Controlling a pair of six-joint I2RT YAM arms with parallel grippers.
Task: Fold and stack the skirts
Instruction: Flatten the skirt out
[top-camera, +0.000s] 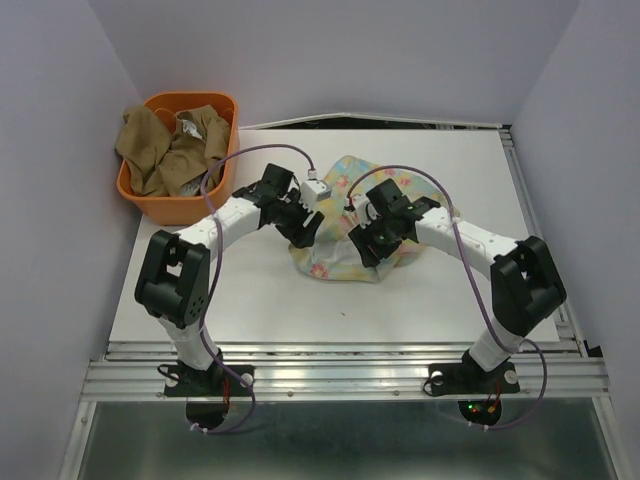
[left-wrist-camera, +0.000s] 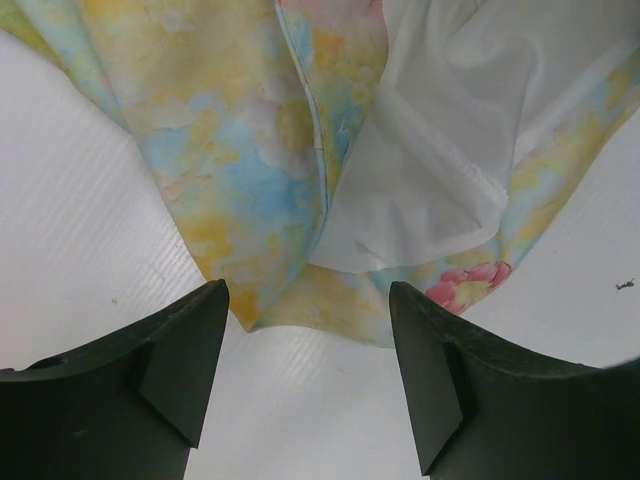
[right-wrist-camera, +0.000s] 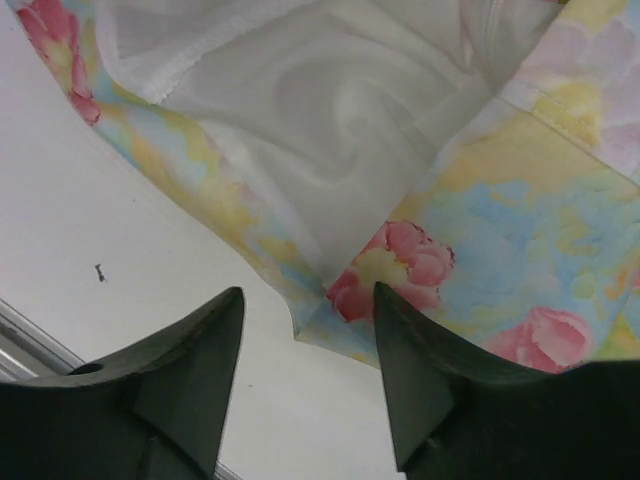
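1. Top view: the floral skirt (top-camera: 330, 265) lies bunched on the table (top-camera: 250, 300). Off its far left side, the basket (top-camera: 170, 208) holds the tan skirt (top-camera: 165, 150). The left pincer (top-camera: 303, 228) and right pincer (top-camera: 365, 245) hang over its near half.
2. Left wrist: the left pincer (left-wrist-camera: 308, 290) is spread and empty, with the floral skirt's (left-wrist-camera: 240, 180) hem just ahead and its white lining (left-wrist-camera: 430, 170) turned out.
3. Right wrist: the right pincer (right-wrist-camera: 310, 290) is also spread, gripping nothing, and a hem corner reaches toward its gap. The cloth looks thin, light and limp, so the stitched hem seems the best place to pinch.
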